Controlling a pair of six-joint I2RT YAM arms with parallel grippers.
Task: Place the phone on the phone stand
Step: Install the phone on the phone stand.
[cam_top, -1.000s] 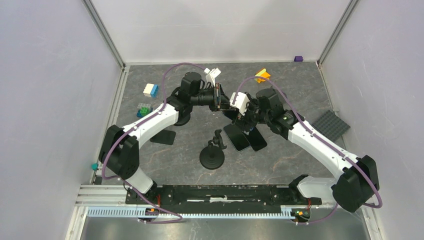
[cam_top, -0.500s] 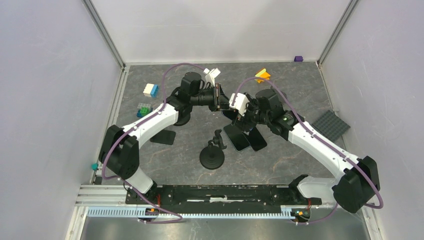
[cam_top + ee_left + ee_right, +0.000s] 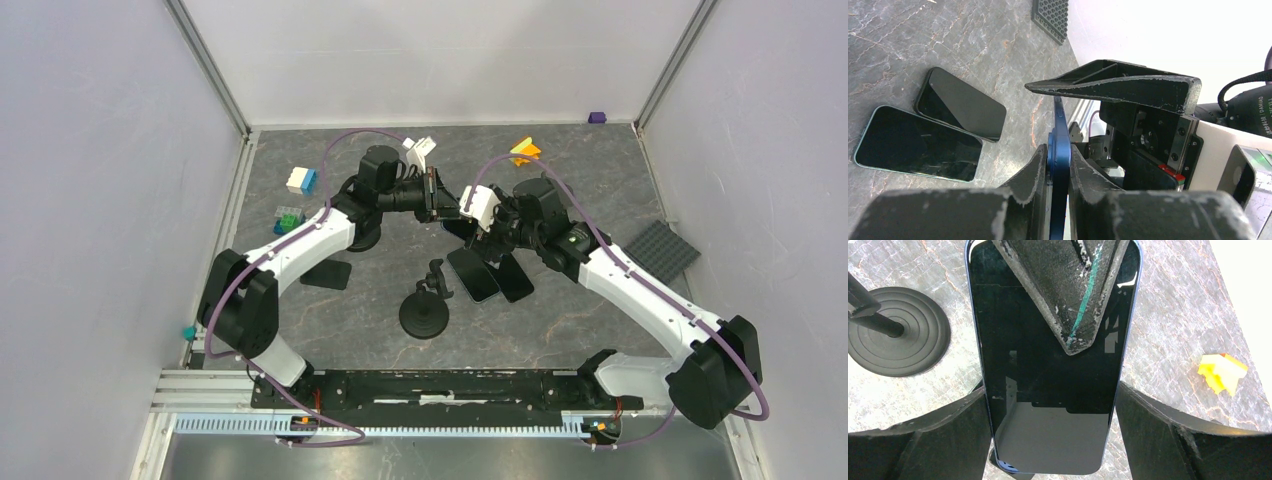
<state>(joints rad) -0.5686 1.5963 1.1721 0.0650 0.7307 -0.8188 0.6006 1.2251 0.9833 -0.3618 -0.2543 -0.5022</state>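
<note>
Left gripper [image 3: 1058, 156] clamps slim dark-blue phone [image 3: 1060, 125] beyond black round-based stand [image 3: 424, 316]; right gripper [image 3: 1053, 405] gapes astride its long edges

Phone nudged
The blue phone [image 3: 1059, 165] in the left gripper [image 3: 432, 194] was shifted slightly toward 9 o'clock; the right gripper [image 3: 1053, 390] stayed almost still.

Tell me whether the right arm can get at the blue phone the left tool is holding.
Likely yes: the right tool stands open astride the blue phone, nothing between; the left tool grips its other end.
</note>
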